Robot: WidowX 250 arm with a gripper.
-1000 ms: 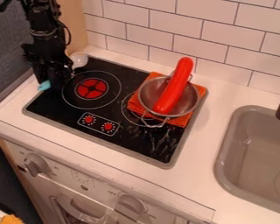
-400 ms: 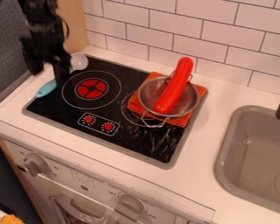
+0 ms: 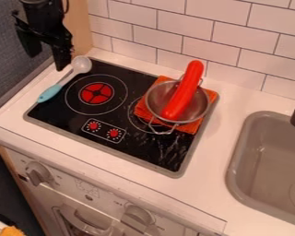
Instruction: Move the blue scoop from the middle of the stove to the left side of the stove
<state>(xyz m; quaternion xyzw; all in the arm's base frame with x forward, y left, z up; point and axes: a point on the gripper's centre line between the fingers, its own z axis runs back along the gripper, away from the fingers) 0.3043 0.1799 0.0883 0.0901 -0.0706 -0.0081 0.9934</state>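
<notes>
My gripper (image 3: 47, 62) hangs above the back left corner of the stove, open, its two fingers spread with nothing between them. Below and beside it, the scoop (image 3: 50, 93) lies along the left edge of the black stove (image 3: 82, 109). Its blue handle points toward the front left, and its pale bowl end rests at the back left corner, close to my right fingertip. The scoop is left of the red burner and apart from it.
On the stove's right half, a metal pot (image 3: 195, 104) sits on an orange cloth (image 3: 191, 126) with a long red sausage-like toy (image 3: 182, 92) leaning in it. A grey sink (image 3: 267, 156) is at the right. A tiled wall (image 3: 182, 30) runs behind, and a wooden panel stands at back left.
My gripper has risen from the scoop and its fingers have spread. The scoop, earlier partly hidden behind the gripper, lies uncovered in about the same place.
</notes>
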